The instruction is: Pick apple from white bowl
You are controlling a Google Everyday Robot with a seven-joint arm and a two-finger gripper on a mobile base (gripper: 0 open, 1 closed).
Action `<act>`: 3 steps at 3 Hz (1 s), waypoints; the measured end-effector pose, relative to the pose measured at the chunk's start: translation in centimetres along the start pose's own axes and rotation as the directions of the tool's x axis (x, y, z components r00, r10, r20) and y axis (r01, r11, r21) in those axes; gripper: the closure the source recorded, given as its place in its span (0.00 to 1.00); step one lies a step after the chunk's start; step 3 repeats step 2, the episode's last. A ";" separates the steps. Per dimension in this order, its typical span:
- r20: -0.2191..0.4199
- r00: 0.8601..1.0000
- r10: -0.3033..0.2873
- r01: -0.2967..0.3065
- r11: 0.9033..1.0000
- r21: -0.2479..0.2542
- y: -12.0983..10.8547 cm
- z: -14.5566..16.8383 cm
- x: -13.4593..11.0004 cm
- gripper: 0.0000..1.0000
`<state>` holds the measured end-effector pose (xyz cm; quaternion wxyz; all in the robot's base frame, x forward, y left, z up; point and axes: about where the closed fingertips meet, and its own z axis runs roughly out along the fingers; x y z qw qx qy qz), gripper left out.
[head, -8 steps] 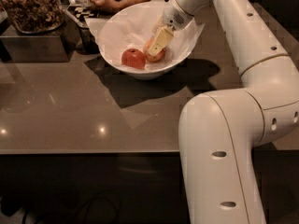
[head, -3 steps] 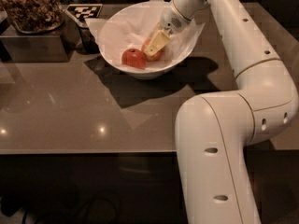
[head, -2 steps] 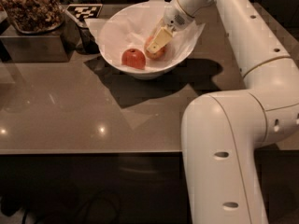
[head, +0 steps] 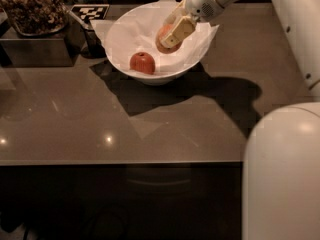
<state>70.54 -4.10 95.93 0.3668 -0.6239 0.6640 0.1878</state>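
Note:
The white bowl point(head: 125, 59), lined with crinkled white paper, stands at the back of the brown table. A darker red apple point(head: 142, 63) lies in its left half. My gripper point(head: 170, 35) reaches in from the upper right and is shut on the paler apple point(head: 161, 38), holding it a little above the bowl's right side. Its cream finger point(head: 178, 30) covers much of that apple.
A dark box with a bowl of brown dried plants point(head: 32, 11) stands at the back left. A black-and-white marker tag point(head: 90, 11) lies left of the bowl, near its back. My white arm and base point(head: 282, 174) fill the right side. The table's front edge point(head: 120, 162) runs across the middle.
The gripper has risen a little with the paler apple, which now sits clear of the red apple. The red apple has stayed in the bowl.

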 end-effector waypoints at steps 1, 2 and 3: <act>0.125 0.991 -0.047 0.037 0.996 0.079 3.3 -4.6 -3.3 0.71; 0.220 0.971 -0.098 0.058 0.982 0.181 7.0 -8.2 -5.5 0.65; 0.220 0.971 -0.098 0.058 0.982 0.181 7.0 -8.2 -5.5 0.65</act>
